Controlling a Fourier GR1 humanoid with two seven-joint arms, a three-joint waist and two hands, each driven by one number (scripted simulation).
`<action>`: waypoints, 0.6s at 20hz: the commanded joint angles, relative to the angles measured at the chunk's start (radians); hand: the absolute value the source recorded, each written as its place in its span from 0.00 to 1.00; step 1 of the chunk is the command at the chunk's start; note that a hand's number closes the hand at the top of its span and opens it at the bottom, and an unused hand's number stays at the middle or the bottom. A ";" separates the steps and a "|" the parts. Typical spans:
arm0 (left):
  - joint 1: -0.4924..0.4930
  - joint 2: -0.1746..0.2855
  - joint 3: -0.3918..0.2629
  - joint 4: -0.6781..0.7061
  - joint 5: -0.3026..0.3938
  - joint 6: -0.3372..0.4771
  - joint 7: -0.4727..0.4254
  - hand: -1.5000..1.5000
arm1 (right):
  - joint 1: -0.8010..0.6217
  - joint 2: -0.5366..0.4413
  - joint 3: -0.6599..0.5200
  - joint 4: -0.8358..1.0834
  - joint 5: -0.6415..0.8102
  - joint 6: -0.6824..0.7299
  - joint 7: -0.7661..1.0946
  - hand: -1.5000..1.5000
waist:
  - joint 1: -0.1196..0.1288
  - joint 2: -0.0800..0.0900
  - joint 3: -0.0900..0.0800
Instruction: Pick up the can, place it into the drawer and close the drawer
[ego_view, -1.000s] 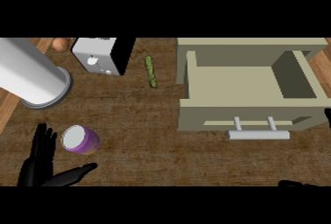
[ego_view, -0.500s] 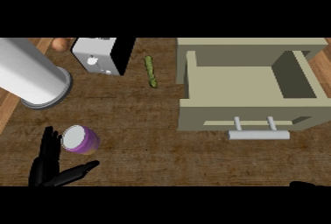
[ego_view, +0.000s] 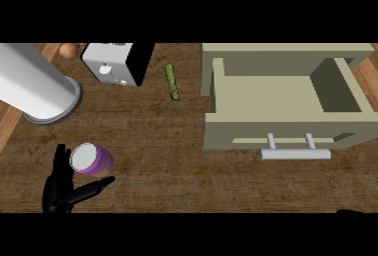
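Just right of the left hand's (ego_view: 56, 199) straight, open fingers (ego_view: 57, 165), above its thumb (ego_view: 92, 189), stands the can (ego_view: 91, 159). Curl fingers and thumb round its side before lifting; the open drawer (ego_view: 280, 131) lies far right.

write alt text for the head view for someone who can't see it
The robot's black left hand, fingers straight, sits beside a purple can with a white top on a wooden counter. Farther right, a beige drawer stands open; a large white cylinder lies at upper left.
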 joint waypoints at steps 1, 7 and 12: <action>-0.024 -0.008 -0.026 0.008 -0.005 0.052 0.003 0.00 | -0.037 0.017 0.024 -0.011 0.047 -0.026 0.037 0.00 | 0.002 0.000 0.000; -0.113 0.056 -0.001 0.164 0.043 -0.031 -0.062 0.00 | -0.059 0.017 0.000 0.023 0.049 -0.020 0.013 0.00 | 0.002 0.000 0.000; -0.229 0.110 0.004 0.307 0.044 -0.069 -0.095 0.00 | -0.052 0.015 0.001 0.015 0.049 -0.002 0.025 0.00 | -0.001 0.000 0.000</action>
